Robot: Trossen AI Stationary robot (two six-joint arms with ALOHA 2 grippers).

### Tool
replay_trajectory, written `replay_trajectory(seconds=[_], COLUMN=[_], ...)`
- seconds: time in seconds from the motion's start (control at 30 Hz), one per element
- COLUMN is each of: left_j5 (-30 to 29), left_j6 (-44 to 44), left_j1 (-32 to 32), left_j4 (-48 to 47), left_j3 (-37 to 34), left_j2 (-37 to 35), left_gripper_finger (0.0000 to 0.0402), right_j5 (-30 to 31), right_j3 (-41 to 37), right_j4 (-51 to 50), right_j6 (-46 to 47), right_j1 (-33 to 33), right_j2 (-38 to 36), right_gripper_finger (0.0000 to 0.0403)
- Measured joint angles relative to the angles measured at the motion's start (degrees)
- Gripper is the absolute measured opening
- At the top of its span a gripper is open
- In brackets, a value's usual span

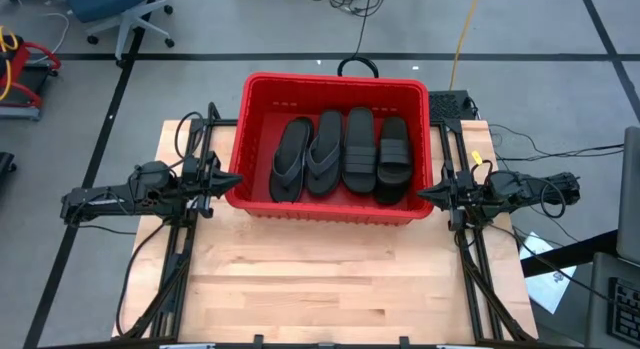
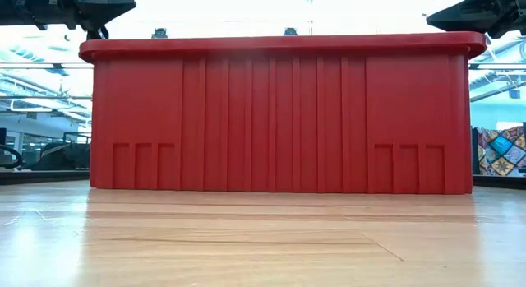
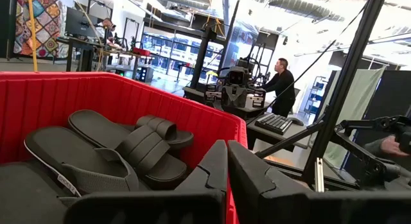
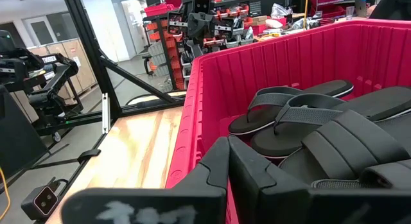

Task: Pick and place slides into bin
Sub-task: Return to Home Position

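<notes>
The slides (image 1: 360,149) lie side by side in the bin (image 1: 300,81), long ways pointing from front to back. The left tool (image 1: 232,179) and right tool (image 1: 425,194) sit pinched shut and hold nothing, just beside the bin's two ends, equally near.

We find the table (image 1: 330,279) bare in front of the red bin (image 1: 337,81). From above, its mouth is open to us, black slides (image 1: 340,154) covering the floor. The left gripper (image 1: 237,179) and right gripper (image 1: 421,194) flank its side walls closely.
</notes>
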Motion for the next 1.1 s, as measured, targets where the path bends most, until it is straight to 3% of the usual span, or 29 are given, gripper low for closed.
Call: replay_trajectory(seconds=[0.57,1.1], left_j5=[0.00,0.00], left_j6=[0.01,0.01], left_j1=[0.00,0.00], left_j4=[0.00,0.00], left_j3=[0.01,0.00], left_j2=[0.00,0.00], left_gripper_finger=[0.0028,0.0006], right_j5=[0.00,0.00], right_j3=[0.00,0.00], right_j4=[0.00,0.01], right_j6=[-0.01,-0.02], right_j1=[0.00,-0.01], right_j2=[0.00,0.00], right_gripper_finger=[0.0000,0.0000])
